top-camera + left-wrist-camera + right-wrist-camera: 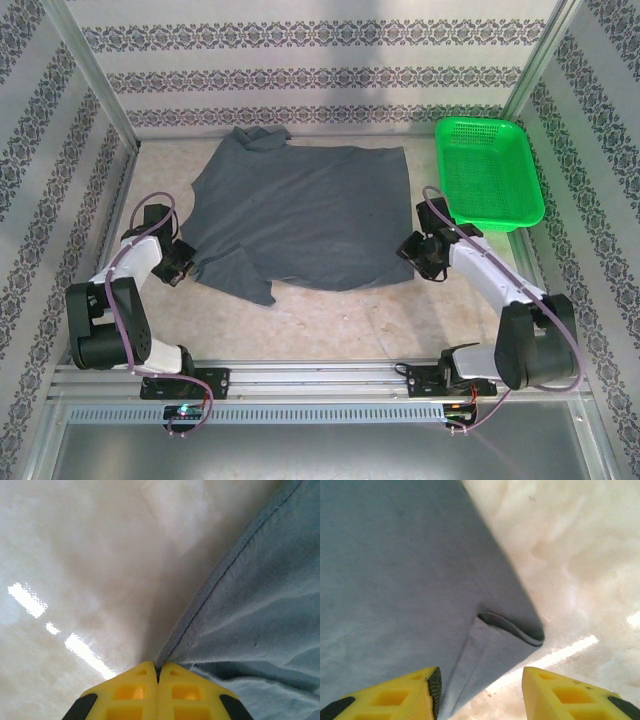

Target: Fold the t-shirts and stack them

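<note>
On t-shirt (260,605) edge: closed left hand (157,671)

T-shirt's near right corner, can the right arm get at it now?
Probably yes: the right gripper sits open at that corner of the t-shirt, with nothing between them.

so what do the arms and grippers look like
The left arm and right arm have white links, bulky black joint housings and a looping purple cable each. The left gripper and right gripper have blocky yellow fingers with square recesses and black pads.
</note>
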`<state>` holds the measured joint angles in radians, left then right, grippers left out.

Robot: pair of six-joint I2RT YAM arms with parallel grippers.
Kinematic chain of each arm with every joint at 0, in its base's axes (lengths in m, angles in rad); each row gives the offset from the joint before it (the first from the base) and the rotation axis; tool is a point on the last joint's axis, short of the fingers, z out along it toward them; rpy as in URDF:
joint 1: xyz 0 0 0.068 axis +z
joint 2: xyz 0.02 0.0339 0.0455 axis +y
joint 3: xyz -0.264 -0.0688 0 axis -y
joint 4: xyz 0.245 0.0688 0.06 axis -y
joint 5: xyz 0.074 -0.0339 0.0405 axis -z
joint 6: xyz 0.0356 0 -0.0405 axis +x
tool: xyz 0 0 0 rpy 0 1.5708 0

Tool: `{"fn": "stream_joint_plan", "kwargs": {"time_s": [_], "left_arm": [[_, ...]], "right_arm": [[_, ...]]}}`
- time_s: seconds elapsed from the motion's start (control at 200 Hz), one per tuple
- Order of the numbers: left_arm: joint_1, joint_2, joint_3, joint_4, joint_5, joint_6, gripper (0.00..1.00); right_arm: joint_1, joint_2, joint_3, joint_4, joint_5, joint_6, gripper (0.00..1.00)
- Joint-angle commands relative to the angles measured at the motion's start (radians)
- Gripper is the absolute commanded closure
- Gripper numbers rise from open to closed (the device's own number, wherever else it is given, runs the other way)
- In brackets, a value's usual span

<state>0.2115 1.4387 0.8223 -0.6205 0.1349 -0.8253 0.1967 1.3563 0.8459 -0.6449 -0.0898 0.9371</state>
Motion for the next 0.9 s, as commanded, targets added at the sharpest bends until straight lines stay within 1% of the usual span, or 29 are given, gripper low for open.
{"fn": "stream_joint_plan", "kwargs": {"time_s": [0.0,0.17,0.245,0.26,0.295,0.37,0.39,0.445,0.58,0.754,0.894], "left_arm": [[0.006,-0.03,-0.017,0.007,0.026,0.026,1.0],[0.006,-0.038,-0.019,0.017,0.046,0.014,1.0],[0.006,-0.037,-0.018,0.018,0.054,0.011,1.0],[0.006,-0.037,-0.017,0.019,0.055,0.012,1.0],[0.006,-0.038,-0.017,0.018,0.057,0.012,1.0],[0.006,-0.037,-0.014,0.015,0.058,0.014,1.0],[0.006,-0.039,-0.013,0.015,0.057,0.014,1.0],[0.006,-0.039,-0.015,0.017,0.058,0.012,1.0],[0.006,-0.037,-0.012,0.022,0.064,0.006,1.0],[0.006,-0.036,-0.008,0.022,0.072,0.003,1.0],[0.006,-0.034,-0.008,0.021,0.073,0.002,1.0]], "right_arm": [[0.027,0.06,0.03,-0.071,0.021,0.109,0.51],[0.044,0.165,0.094,-0.168,0.057,0.298,0.46],[0.038,0.229,0.14,-0.178,0.04,0.326,0.42],[0.037,0.241,0.154,-0.175,0.032,0.323,0.36],[0.042,0.27,0.191,-0.19,0.023,0.315,0.33],[0.059,0.319,0.249,-0.235,0.017,0.328,0.2],[0.062,0.328,0.252,-0.232,0.008,0.335,0.19],[0.06,0.349,0.243,-0.221,-0.013,0.362,0.19],[0.04,0.394,0.222,-0.222,-0.036,0.393,0.26],[0.037,0.387,0.205,-0.241,-0.004,0.41,0.31],[0.025,0.401,0.2,-0.242,0.003,0.402,0.32]]}}
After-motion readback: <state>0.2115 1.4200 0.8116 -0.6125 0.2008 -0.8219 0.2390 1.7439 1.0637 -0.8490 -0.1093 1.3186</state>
